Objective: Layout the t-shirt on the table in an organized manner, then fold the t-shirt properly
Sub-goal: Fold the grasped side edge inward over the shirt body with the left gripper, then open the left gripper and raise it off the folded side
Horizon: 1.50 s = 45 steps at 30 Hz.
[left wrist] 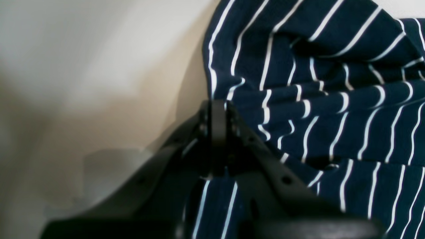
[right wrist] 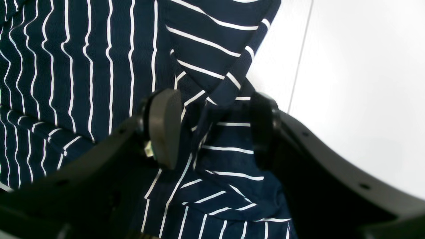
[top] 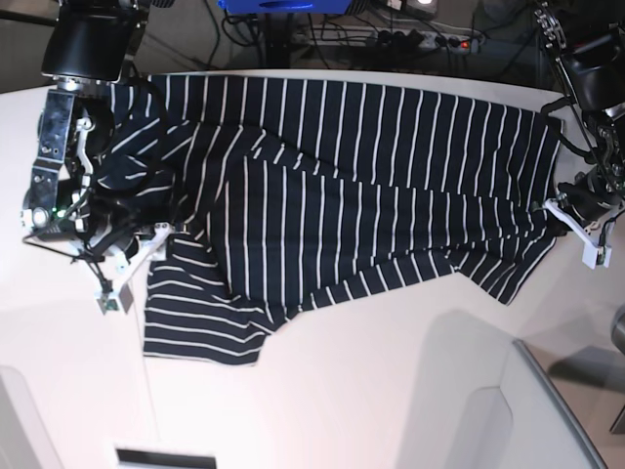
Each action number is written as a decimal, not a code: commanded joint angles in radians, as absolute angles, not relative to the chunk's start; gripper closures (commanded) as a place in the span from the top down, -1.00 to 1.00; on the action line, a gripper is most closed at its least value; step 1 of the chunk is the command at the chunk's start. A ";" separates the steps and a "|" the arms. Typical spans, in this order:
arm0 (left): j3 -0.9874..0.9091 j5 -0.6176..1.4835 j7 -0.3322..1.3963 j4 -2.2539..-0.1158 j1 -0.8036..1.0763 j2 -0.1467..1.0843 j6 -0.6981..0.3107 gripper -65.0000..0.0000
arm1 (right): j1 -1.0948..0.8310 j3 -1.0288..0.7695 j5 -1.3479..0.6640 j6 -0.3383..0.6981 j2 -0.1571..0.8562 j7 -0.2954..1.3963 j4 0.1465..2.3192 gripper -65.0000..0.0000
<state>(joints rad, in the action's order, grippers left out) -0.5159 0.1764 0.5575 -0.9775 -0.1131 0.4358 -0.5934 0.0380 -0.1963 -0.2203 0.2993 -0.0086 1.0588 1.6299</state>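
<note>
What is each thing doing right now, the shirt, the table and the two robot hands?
t-shirt: spread across the table, rumpled, not folded yet.
table: white, shirt lying on it.
left gripper: shut, pinching the shirt's edge.
right gripper: open, fabric bunched below its pads.

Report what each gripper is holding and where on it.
Left gripper: shut on the t-shirt's edge. Right gripper: jaws apart above bunched fabric near a sleeve, gripping nothing.

soft knit cloth t-shirt (top: 342, 186), smooth matt white table (top: 371, 391)
</note>
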 commanded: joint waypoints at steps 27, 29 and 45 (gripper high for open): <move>-1.006 0.151 0.535 -1.133 -0.062 0.458 -0.698 1.00 | 0.059 -0.194 -0.228 0.305 -0.005 1.041 1.650 -0.06; -1.007 0.151 0.535 -1.138 -0.054 0.456 -0.698 1.00 | 0.059 -0.194 -0.228 0.305 -0.005 1.041 1.664 -0.06; -1.138 0.444 0.538 -1.245 0.024 0.463 -0.698 1.00 | 0.033 -0.194 -0.228 0.305 -0.004 1.041 1.747 -0.06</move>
